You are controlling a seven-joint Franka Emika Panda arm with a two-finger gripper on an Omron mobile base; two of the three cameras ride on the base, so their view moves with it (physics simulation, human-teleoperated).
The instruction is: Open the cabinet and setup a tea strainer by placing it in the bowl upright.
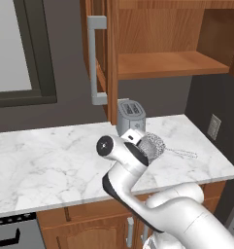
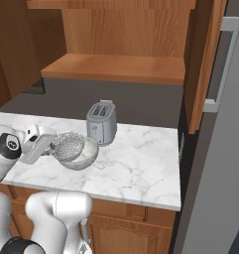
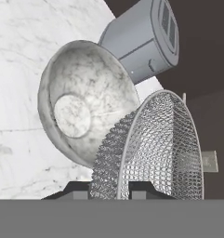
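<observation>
The cabinet hangs open above the counter, both doors swung out and its inner shelf bare. The light grey speckled bowl sits on the marble just in front of the toaster. The silver mesh tea strainer is tilted over the bowl's near side, with its thin handle sticking out to the right. My gripper is shut on the strainer's rim. In the hand view the strainer overlaps the lower right rim of the bowl, and the gripper clamps its edge.
A grey two-slot toaster stands right behind the bowl. The open doors' bar handles jut out on both sides. The marble counter stretches left; a wall outlet sits at the right, and a window at the left.
</observation>
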